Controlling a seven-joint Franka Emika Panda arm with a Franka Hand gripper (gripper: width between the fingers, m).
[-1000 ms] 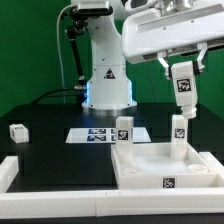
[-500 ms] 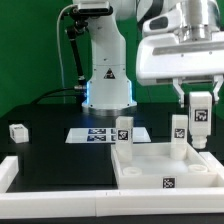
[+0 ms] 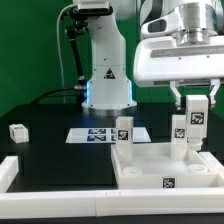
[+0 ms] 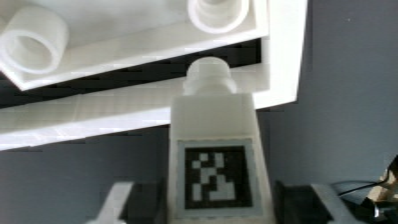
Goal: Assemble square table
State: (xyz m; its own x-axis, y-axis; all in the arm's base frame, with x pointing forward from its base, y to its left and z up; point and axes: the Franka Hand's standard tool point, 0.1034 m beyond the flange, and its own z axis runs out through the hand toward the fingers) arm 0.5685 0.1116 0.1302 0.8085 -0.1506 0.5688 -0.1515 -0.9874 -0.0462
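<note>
Gripping 1 leg (image 3: 197,120) firmly, gripper (image 3: 197,104) closed around it | slab (image 3: 150,163) below | standing leg (image 3: 179,131) just beside.

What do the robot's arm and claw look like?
The arm is glossy white with rounded joints, black cables along one side, and a triangle sticker and blue glow near its base. The gripper is a boxy white block with two short fingers.

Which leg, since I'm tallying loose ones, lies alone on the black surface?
The leg at the exterior view's far left; two others stand upright on the square slab, and the fourth leg hangs in the gripper.
</note>
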